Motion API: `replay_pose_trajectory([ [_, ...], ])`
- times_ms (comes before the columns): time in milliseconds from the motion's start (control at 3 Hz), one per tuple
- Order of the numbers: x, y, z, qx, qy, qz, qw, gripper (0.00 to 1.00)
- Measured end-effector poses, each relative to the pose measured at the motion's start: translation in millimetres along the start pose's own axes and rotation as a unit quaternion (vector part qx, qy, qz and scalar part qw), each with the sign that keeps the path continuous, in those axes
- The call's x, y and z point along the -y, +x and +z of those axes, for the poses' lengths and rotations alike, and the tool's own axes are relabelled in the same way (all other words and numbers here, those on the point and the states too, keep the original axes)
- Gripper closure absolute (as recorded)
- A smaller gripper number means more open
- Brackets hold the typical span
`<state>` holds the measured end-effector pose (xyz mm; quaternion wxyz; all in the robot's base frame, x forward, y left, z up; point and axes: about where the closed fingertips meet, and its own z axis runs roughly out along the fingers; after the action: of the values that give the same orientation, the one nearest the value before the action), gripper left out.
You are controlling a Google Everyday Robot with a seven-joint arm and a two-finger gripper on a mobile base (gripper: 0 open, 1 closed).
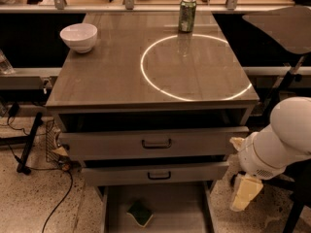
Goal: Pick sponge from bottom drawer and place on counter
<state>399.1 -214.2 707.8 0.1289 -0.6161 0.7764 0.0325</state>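
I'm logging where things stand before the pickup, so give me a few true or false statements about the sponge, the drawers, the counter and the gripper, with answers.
1. The sponge lies in the bottom drawer. True.
2. The gripper is holding the sponge. False: it hangs to the right of the drawers, apart from the sponge.
3. A green can stands on the counter, by the far edge of the white circle. True.
4. The white bowl sits inside the circle. False: it sits outside it, near the counter's far left corner.

sponge (140, 212) in bottom drawer (182, 208), gripper (242, 200) to its right
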Motion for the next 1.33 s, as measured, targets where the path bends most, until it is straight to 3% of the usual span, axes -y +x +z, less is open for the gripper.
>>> replay_pose_trajectory([
  [333,-31.1,-29.9,67.0,0.035,-0.061,0.053,0.9961,0.00],
  [667,-49.1,-53.9,120.2,0.059,-0.087,0.097,0.9897,0.00],
  [1000,-77.9,-98.7,194.0,0.120,-0.120,0.134,0.9763,0.00],
  [1333,-90.1,-134.3,249.6,0.174,-0.132,0.159,0.9628,0.00],
])
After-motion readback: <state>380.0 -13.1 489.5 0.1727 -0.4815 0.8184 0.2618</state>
